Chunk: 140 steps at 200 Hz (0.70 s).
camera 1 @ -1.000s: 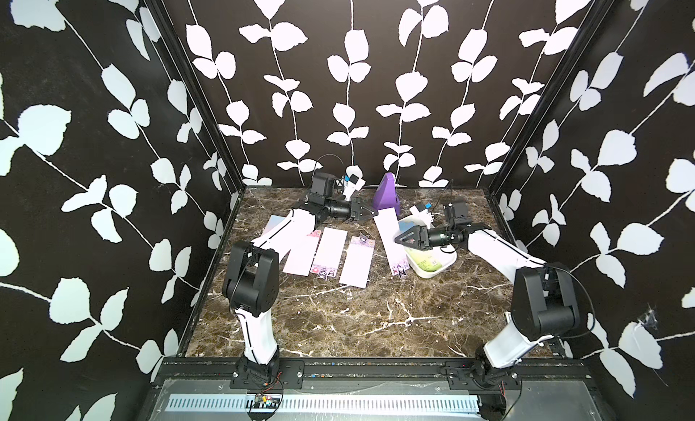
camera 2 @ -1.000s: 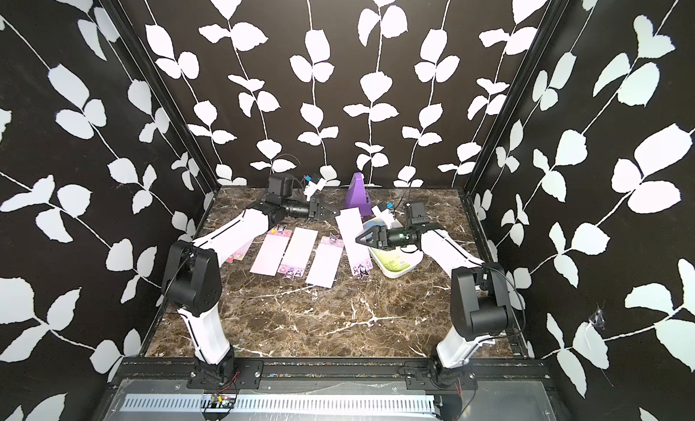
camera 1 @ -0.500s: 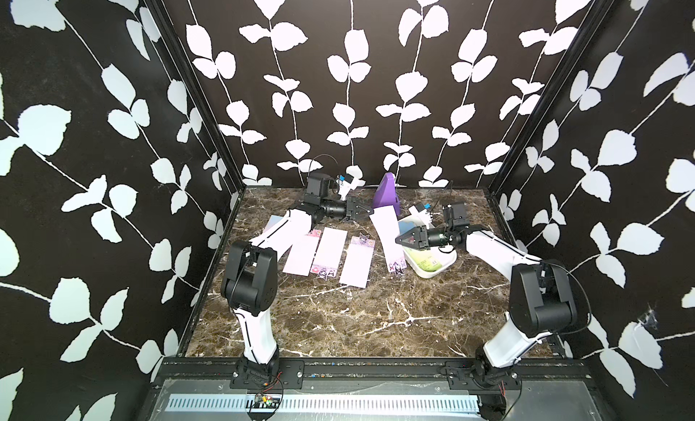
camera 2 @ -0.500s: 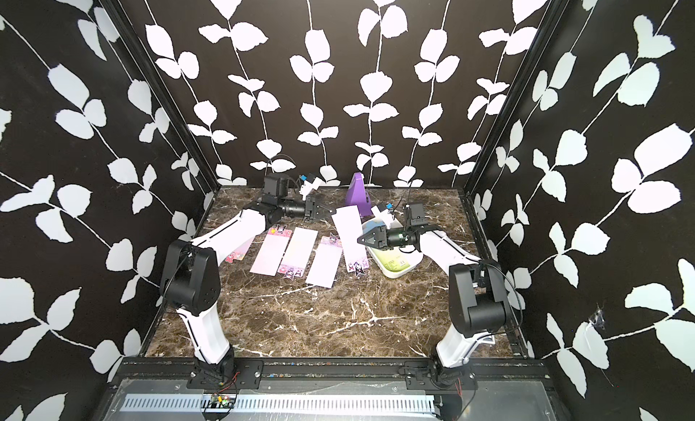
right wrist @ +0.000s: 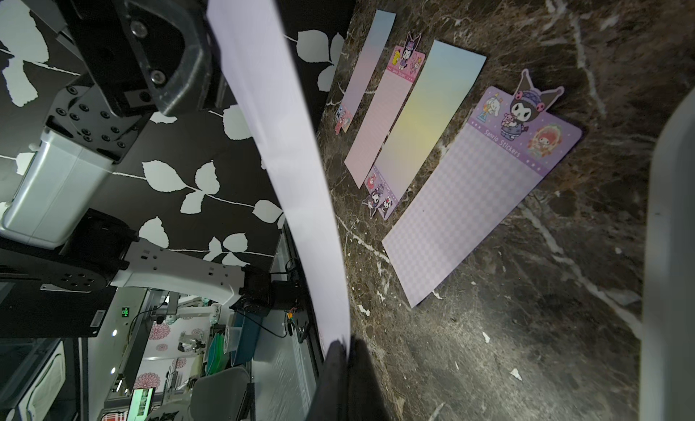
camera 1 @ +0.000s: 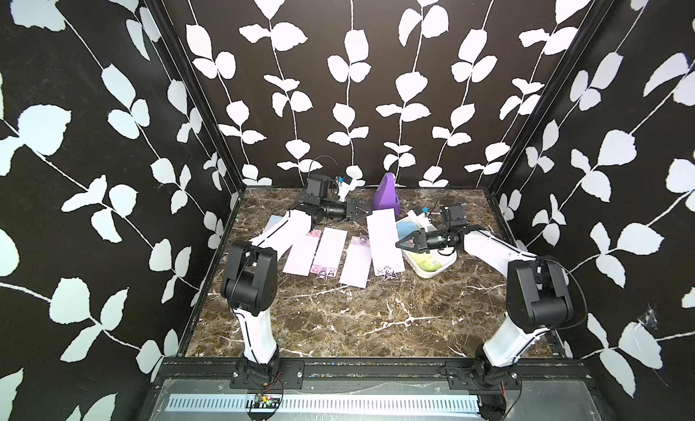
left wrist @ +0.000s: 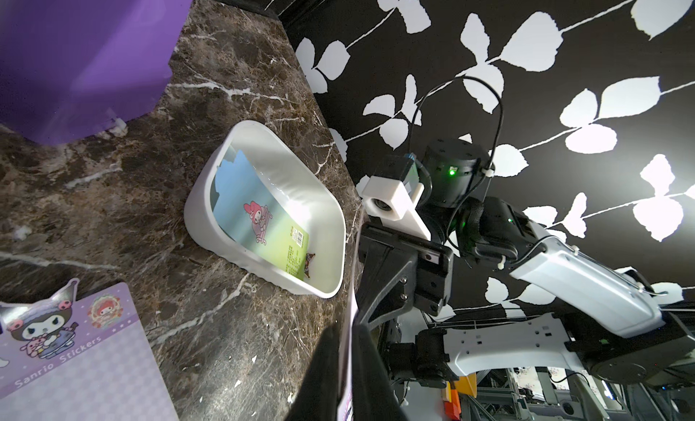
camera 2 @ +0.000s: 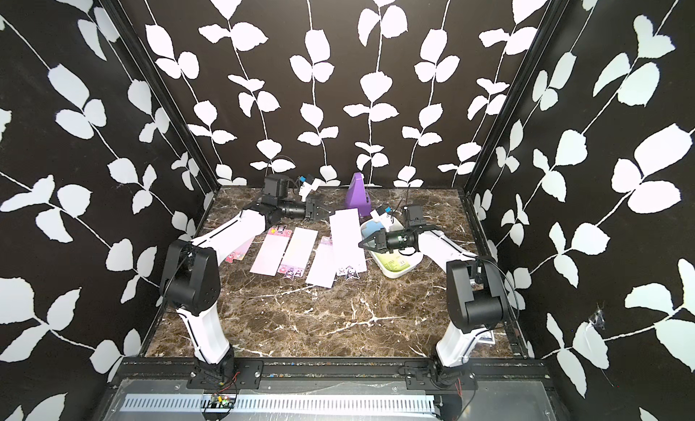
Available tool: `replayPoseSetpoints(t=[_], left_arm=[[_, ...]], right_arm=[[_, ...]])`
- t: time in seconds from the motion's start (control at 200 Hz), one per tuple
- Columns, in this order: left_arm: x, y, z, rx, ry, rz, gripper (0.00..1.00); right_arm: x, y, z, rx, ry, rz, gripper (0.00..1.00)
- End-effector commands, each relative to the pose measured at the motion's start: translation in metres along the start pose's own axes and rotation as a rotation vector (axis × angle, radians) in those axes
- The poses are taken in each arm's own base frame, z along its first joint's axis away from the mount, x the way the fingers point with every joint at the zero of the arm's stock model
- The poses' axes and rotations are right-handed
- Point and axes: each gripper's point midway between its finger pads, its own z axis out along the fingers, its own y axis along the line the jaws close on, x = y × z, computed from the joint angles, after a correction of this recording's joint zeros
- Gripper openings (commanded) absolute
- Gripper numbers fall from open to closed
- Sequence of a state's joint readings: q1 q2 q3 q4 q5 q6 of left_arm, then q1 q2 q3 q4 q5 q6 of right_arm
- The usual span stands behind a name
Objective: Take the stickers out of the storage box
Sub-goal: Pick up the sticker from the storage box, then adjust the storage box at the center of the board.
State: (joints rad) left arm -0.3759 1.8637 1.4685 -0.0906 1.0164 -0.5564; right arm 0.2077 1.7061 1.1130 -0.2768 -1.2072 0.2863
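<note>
on brown marble tabletop [camera 1: 357, 317], maybe four stickers [camera 1: 327, 250], black leaf-print walls [camera 1: 94, 174] around

Bare marble tabletop [camera 1: 357, 317] up front — farther back, stickers [camera 1: 331, 250], storage box [camera 1: 432, 274] (purple pyramid [camera 1: 385, 193] behind)

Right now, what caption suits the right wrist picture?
Right gripper pinching a pale sticker sheet; four other sheets lie on the marble table.

Black walls [camera 1: 94, 144], white leaf-vine print; brown marble tabletop [camera 1: 338, 317], white veins.
</note>
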Motion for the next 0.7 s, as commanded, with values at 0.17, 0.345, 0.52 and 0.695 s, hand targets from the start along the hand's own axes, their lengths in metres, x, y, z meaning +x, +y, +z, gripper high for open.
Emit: replayPoseSetpoints(t=[0.17,0.345,0.52,0.695], left_arm=[[0.0,0.007,-0.005,-0.045,-0.012,0.01,0.28],[-0.002,0.016,-0.011,-0.085,-0.035,-0.008,0.34],[-0.014,0.044,-0.049,-0.186,-0.189,-0.073,0.46],[-0.012,0.056,-0.074,-0.254,-0.273,-0.098,0.46]], right_arm=[[0.011,-0.023,0.004,0.056,0.025,0.063,0.0],[0.013,-0.038,0.007,0.103,0.03,0.102,0.0],[0.027,-0.056,0.01,0.153,0.055,0.157,0.0],[0.046,-0.072,0.015,0.205,0.054,0.228,0.0]])
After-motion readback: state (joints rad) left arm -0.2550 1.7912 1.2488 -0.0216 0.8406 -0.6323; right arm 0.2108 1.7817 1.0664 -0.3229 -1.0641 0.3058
